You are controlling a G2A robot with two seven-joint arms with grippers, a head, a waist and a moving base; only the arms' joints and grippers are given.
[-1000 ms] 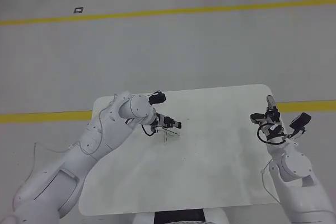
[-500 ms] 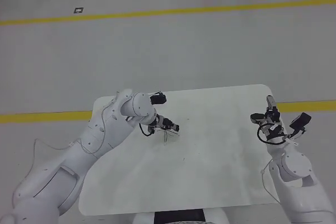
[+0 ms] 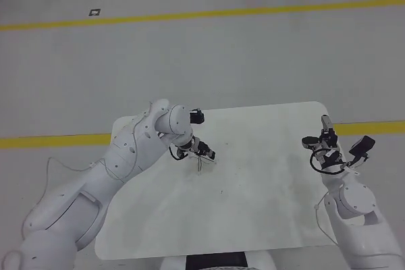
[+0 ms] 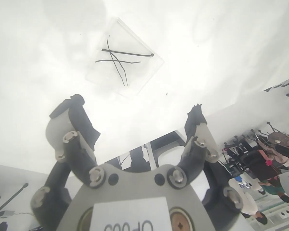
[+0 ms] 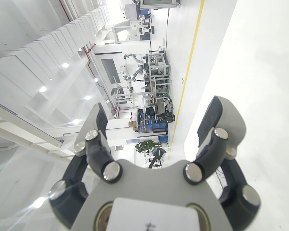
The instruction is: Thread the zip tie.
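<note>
The white surface (image 3: 256, 202) carries a clear tray (image 4: 144, 48) toward its far left. The left gripper (image 4: 132, 106) hovers just beside the tray, jaws spread wide and empty. The right gripper (image 5: 156, 108), at the surface's right edge, also has its jaws released and empty. Black zip ties (image 4: 118, 58) lie crossed in the tray; their number is unclear.

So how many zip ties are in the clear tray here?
4, it seems, all in the clear tray on the table: two zip ties lie side by side, two more cross them. Overlap may hide another.
</note>
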